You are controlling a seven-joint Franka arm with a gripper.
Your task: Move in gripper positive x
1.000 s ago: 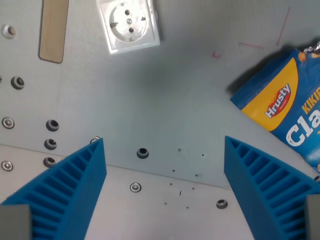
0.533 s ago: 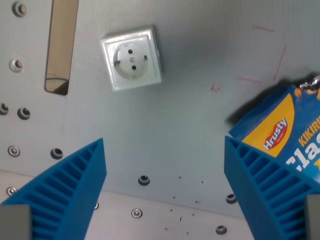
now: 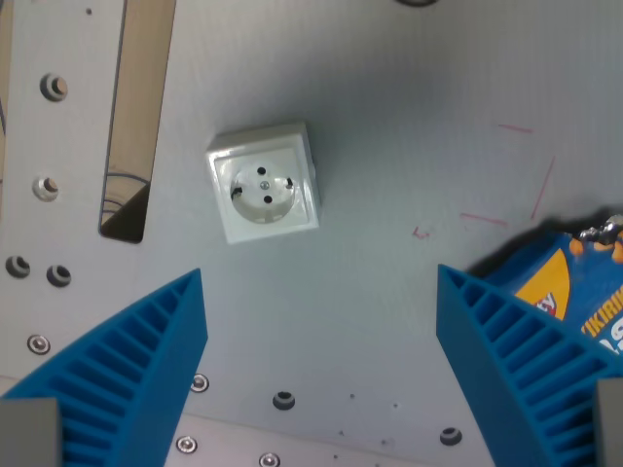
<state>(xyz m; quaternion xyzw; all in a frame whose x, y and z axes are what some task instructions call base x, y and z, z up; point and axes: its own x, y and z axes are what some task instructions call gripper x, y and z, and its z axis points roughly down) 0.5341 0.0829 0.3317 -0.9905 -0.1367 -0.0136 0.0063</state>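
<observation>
Grey panel, jaws spread, empty.

Matt grey panel, glossy white plastic socket.

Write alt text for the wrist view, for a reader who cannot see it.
Two ribbed blue gripper fingers stand wide apart with nothing between them, above a grey metal table with bolt holes. A white square wall socket lies on the table above the gap, a long rectangular slot is at the wrist view's left, and a blue and yellow snack bag pokes in at its right.
</observation>
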